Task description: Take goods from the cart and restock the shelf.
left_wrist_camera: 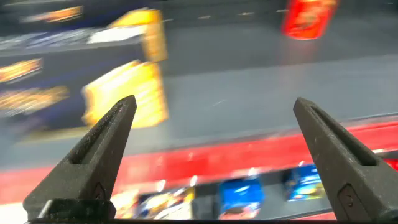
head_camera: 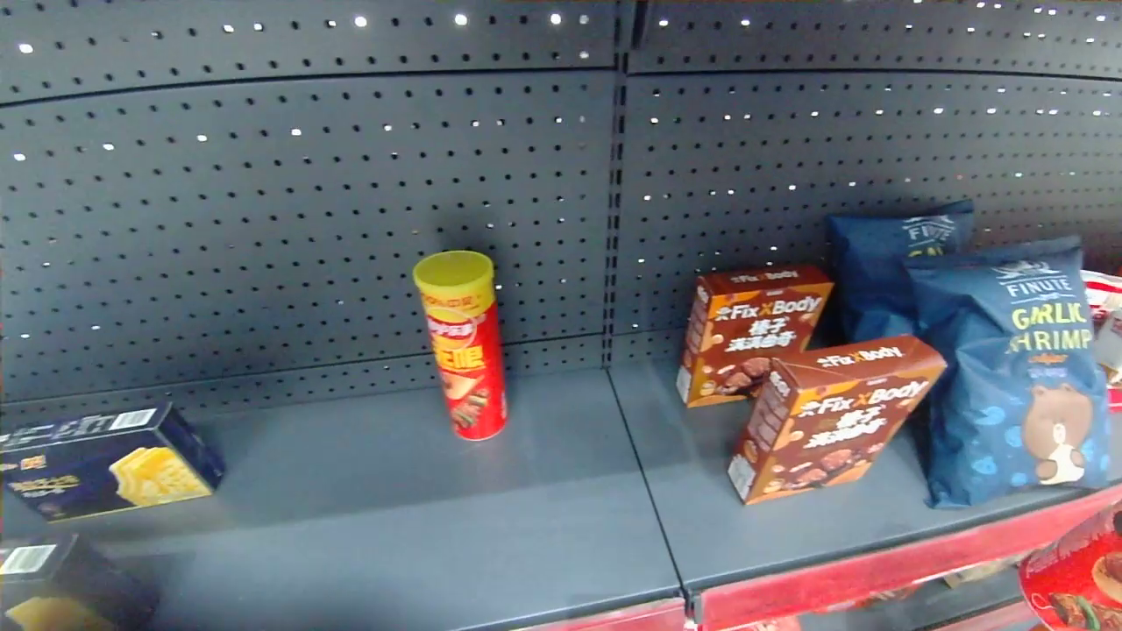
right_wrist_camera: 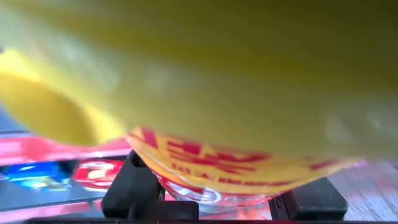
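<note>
The grey shelf point(head_camera: 394, 526) has two blue snack bags point(head_camera: 1017, 377) on the right, two brown boxes point(head_camera: 833, 412) just beside them, navy boxes point(head_camera: 105, 460) far left and a red chips can point(head_camera: 465, 350) upright in the middle near the back panel. The left pincer point(left_wrist_camera: 214, 102) hangs spread wide by the shelf's front edge near a navy box. The right pincer point(right_wrist_camera: 222, 196) is pinching a yellow-and-red package point(right_wrist_camera: 205, 74).

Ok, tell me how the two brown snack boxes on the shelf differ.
The rear brown box stands upright; the front brown box sits tilted. The rear brown box is by the pegboard, the front brown box nearer the front edge of the shelf. Both share one design.
</note>
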`<state>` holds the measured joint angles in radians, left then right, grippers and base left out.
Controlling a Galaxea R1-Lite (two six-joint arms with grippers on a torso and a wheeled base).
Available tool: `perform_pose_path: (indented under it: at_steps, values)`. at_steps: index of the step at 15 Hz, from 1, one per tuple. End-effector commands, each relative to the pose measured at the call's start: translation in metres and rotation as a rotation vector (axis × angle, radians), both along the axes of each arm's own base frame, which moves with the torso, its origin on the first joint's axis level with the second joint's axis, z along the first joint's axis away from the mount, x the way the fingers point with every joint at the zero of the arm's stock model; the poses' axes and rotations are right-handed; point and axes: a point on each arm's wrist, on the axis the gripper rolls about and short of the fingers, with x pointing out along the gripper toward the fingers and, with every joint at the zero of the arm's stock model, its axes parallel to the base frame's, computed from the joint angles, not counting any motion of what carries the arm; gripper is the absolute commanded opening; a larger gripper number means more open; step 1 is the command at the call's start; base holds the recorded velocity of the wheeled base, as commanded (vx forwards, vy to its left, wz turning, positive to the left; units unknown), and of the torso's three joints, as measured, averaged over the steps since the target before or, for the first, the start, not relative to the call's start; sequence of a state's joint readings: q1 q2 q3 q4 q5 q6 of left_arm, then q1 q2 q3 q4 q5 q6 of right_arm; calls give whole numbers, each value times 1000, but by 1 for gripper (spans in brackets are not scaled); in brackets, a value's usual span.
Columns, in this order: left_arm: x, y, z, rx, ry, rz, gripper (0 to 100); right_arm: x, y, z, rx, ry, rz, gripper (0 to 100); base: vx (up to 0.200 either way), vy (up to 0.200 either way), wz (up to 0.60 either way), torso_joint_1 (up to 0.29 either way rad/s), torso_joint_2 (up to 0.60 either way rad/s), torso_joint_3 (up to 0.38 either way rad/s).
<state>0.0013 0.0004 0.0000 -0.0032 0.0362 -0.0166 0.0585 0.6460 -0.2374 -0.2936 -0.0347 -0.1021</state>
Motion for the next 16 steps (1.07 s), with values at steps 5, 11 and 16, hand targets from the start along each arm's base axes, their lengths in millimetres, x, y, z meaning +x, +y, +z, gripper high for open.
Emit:
perform_pose_path:
  at_steps: [5, 11, 16]
  values:
    - [0, 0, 0, 0, -2, 1, 100, -15, -4, -1, 1, -66, -93, 0, 0, 0, 0, 0, 0, 0]
    - [0, 0, 0, 0, -2, 1, 100, -47, 0, 32, 20, -177, 163, 0, 0, 0, 0, 0, 0, 0]
    - [0, 0, 0, 6, 0, -10, 100, -55, 1, 71, 49, -170, 413, 0, 0, 0, 0, 0, 0, 0]
